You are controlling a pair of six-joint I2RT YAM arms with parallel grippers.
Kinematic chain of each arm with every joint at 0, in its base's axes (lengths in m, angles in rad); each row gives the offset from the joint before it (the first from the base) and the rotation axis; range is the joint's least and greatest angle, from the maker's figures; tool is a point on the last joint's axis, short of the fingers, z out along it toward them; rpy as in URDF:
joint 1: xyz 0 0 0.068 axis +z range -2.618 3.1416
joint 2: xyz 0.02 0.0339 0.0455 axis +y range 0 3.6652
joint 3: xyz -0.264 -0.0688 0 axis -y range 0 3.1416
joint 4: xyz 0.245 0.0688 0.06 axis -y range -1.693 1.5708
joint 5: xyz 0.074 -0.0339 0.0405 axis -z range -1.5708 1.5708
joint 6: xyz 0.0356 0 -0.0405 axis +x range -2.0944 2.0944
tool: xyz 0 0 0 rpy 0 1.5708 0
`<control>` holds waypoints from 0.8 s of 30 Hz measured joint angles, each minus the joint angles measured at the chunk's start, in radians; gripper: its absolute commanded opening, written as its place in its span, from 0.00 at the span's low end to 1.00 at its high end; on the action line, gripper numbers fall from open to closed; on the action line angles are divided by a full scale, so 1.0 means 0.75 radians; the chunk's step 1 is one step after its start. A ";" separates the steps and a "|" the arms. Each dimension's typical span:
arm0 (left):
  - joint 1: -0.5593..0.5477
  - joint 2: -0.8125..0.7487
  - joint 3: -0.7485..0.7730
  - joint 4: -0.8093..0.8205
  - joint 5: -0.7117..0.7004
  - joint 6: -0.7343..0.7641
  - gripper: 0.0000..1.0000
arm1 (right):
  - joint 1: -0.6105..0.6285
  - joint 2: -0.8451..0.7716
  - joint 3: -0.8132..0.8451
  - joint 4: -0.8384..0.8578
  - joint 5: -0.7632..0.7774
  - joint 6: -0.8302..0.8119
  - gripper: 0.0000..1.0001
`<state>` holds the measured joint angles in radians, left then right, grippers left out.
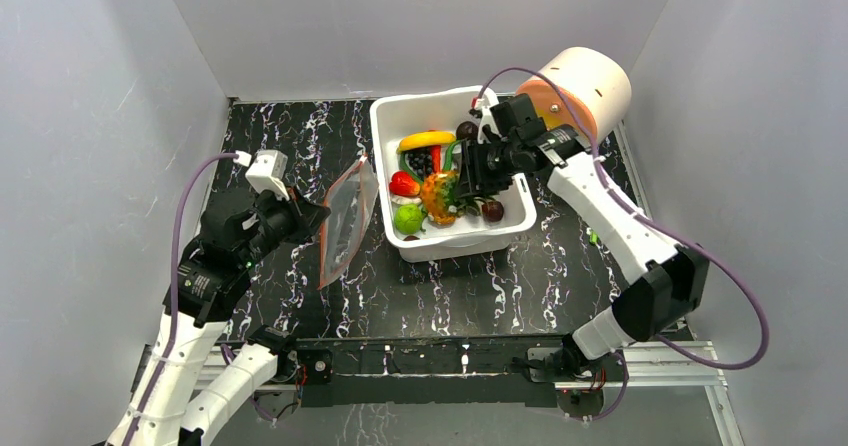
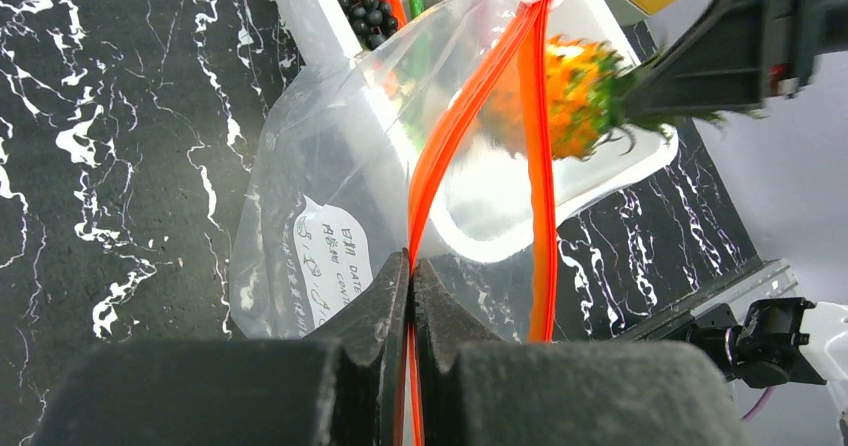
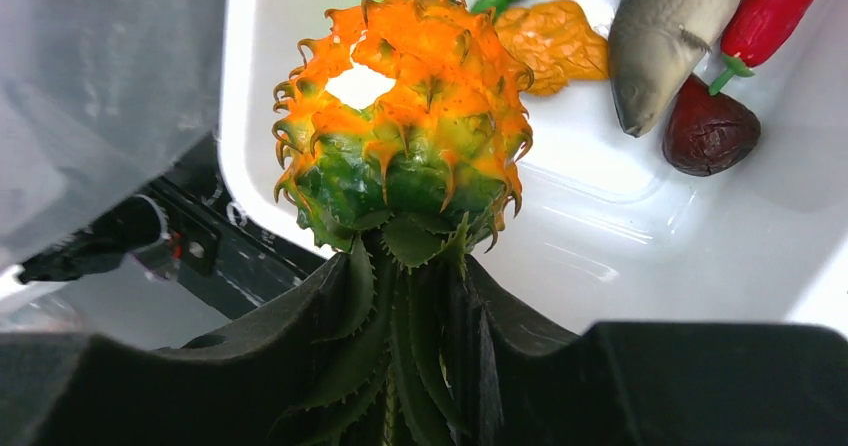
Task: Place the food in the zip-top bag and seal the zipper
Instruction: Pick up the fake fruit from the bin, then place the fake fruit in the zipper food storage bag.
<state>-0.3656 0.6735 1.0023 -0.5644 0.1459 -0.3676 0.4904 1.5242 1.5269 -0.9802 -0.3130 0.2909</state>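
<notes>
Colours noted: pineapple [image 3: 405, 136] orange-scaled, green at base and leaves; zip-top bag [image 2: 330, 166] clear, zipper [image 2: 543, 186] red-orange; bin [image 1: 380, 131] white; table [image 1: 560, 276] black with white marble veining; banana [image 1: 425, 140] yellow; fish [image 3: 665, 36] grey; chili [image 3: 770, 6] red; grapes [image 2: 365, 11] dark.

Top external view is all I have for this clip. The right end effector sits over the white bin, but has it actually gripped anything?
Observer: Yes. The right wrist view shows the right end effector shut on the green leafy crown of the pineapple, with the fruit over a rounded corner of the white bin.
Operator: And the bag on the left, is its mouth open?
Observer: The left wrist view shows the left end effector shut on one lip of the zipper. The other lip stands apart from it, so the zip-top bag is open.
</notes>
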 measured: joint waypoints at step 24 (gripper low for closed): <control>0.000 0.057 -0.048 0.082 0.031 -0.091 0.00 | 0.522 -0.308 0.070 0.404 -0.013 0.444 0.18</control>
<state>-0.3656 0.7166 0.9661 -0.5030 0.1688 -0.4355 0.8818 1.2930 1.5791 -0.6773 -0.3229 0.6235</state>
